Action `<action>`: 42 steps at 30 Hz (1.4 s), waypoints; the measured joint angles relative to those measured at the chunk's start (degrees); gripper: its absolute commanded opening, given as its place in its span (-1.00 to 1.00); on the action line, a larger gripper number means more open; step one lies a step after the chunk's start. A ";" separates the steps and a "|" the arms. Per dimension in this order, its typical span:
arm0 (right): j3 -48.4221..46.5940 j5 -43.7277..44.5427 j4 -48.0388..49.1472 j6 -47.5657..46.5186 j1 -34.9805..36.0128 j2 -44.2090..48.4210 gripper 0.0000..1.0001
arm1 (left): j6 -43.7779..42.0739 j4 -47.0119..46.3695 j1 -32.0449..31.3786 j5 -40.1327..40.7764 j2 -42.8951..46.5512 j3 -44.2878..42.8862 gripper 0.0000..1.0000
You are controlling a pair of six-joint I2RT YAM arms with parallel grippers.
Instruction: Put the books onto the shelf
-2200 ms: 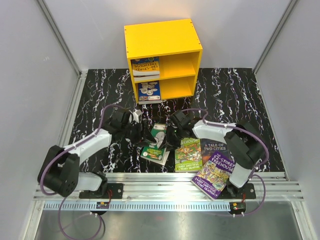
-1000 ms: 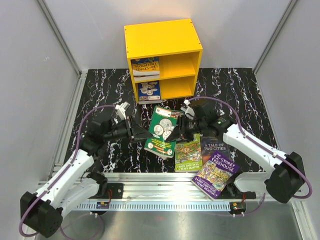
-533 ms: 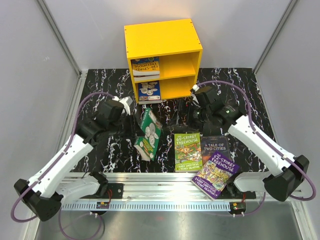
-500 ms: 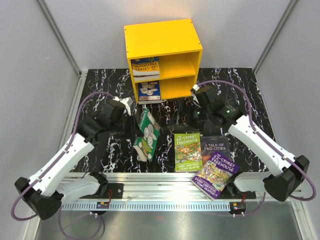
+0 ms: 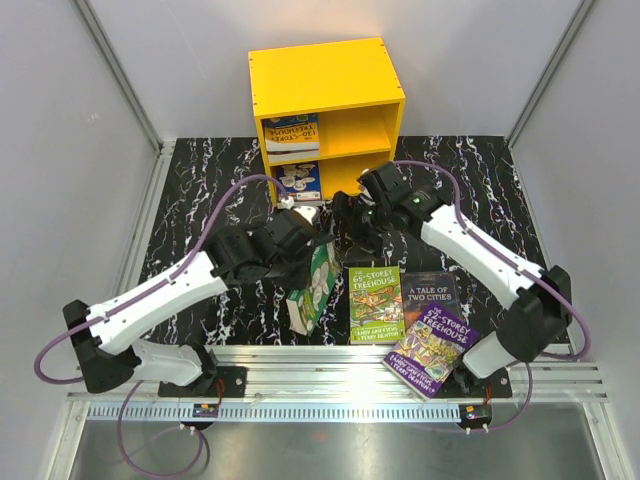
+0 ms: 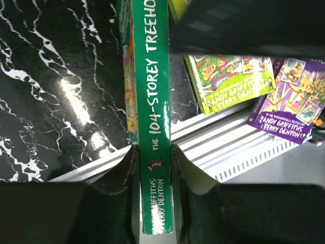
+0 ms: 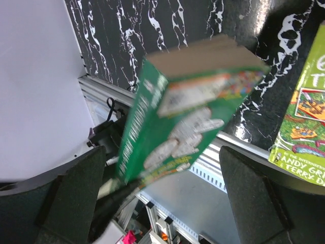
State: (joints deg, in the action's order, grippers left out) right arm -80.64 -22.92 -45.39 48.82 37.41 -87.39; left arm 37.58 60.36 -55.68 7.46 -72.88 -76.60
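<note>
My left gripper [image 5: 310, 258] is shut on the spine of a green "104-Storey Treehouse" book [image 5: 319, 288], held on edge and tilted above the table's middle. In the left wrist view the spine [image 6: 154, 127] sits tight between both fingers [image 6: 184, 168]. My right gripper [image 5: 350, 225] hangs open just behind the book, in front of the yellow shelf [image 5: 325, 80]. In the right wrist view that green book [image 7: 188, 117] shows blurred between the wide-apart fingers [image 7: 259, 188], touching neither. Books lie in the shelf's upper [image 5: 292, 135] and lower [image 5: 300, 182] compartments, at their left side.
Three books lie flat near the front edge: a green one [image 5: 375, 303], the dark "A Tale of Two Cities" [image 5: 430, 292] and a purple one [image 5: 432, 350]. The metal rail [image 5: 330, 360] runs along the front. Grey walls close in both sides.
The right gripper let go of the green book, opened wide and swung back toward it. The left arm took the book, turned it on edge and carried it upward.
</note>
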 measured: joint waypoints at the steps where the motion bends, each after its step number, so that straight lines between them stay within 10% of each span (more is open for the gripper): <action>1: -0.44 -0.33 0.37 0.13 0.04 -0.90 0.99 | 0.22 0.04 -0.98 0.39 -0.39 -0.37 -1.00; 10: -1.42 -1.14 0.72 1.03 3.06 -6.88 0.94 | 3.02 2.34 -9.22 5.40 -5.81 -4.52 -1.00; 12: -1.11 -1.77 0.68 0.79 3.17 -7.28 0.46 | 3.43 3.69 -10.29 6.95 -7.17 -6.38 -1.00; 14: -0.66 -1.88 0.46 0.79 3.15 -7.43 -0.99 | 3.82 4.94 -10.99 8.59 -8.26 -8.28 -1.00; 22: -0.44 -2.54 0.98 4.70 2.73 -8.41 -1.00 | 6.27 9.03 -13.14 11.47 -13.14 -12.85 -1.00; 29: -2.47 -1.75 -0.83 0.57 2.84 -8.41 -1.00 | 7.10 9.70 -12.98 14.60 -12.39 -14.80 0.91; 42: 0.90 -5.27 -0.35 -4.61 -6.08 3.63 -1.00 | 7.82 -13.66 10.45 -5.55 23.41 6.80 0.97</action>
State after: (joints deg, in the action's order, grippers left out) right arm -79.75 -28.18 -45.74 44.21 31.33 -83.77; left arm 45.41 46.70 -45.23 1.91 -49.47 -69.80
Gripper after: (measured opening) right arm 0.328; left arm 0.984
